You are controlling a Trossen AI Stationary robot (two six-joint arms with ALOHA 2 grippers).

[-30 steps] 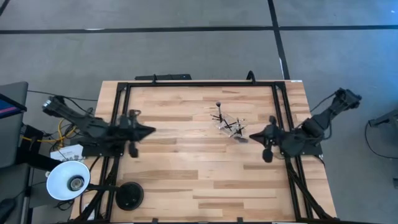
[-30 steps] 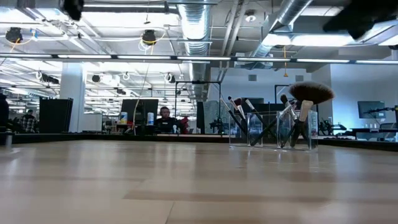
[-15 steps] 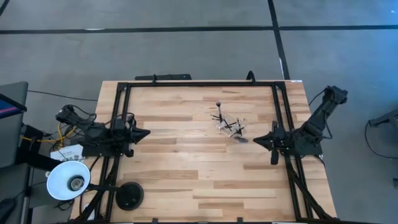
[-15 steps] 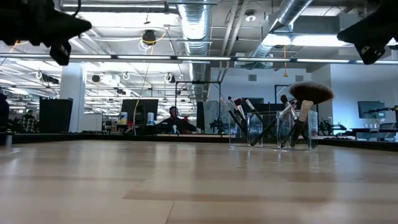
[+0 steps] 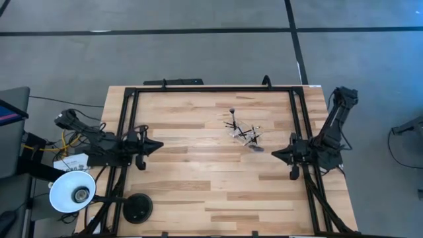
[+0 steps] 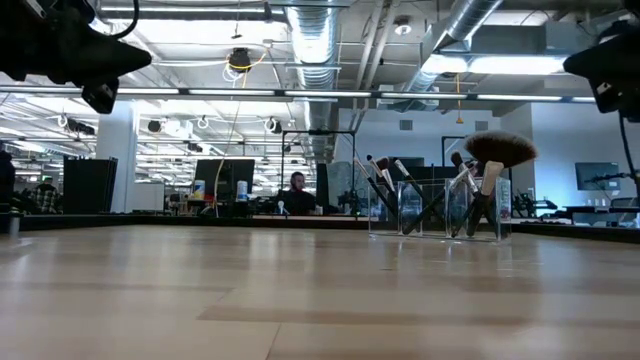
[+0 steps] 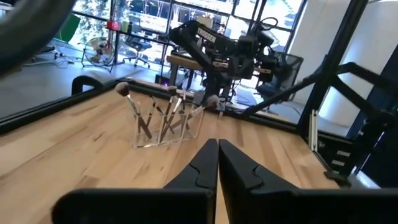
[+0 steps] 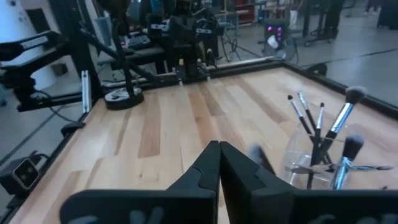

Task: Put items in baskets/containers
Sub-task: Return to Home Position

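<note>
Both arms have lowered since the earlier high views, and only the right has drawn back slightly toward its side edge of the light wooden table [image 5: 198, 192]. The left gripper [image 5: 156, 145] now sits at left-centre of that frame and the right gripper [image 5: 277, 153] at right-centre. In each wrist view the arm's own two dark fingers are pressed together with nothing between them.

Ahead of both sets of fingertips, in the upper middle of the high view, stands the small clear plastic organizer [image 5: 246, 135]. It lies between the grippers, near the right one and well apart from the left.

The slim dark-handled makeup brushes [image 5: 232, 121] stand in it, handles down and leaning outward. The wide fluffy-headed brush [image 6: 498, 150] reaches highest in the low view. No brush shows loose on the table.

Judgement: loading looks complete. The remaining retreat takes only the right gripper back, away from the organizer, while the left stays well apart from it, so contact risk is low.

Far behind, a person [image 6: 296, 190] sits at a desk.
</note>
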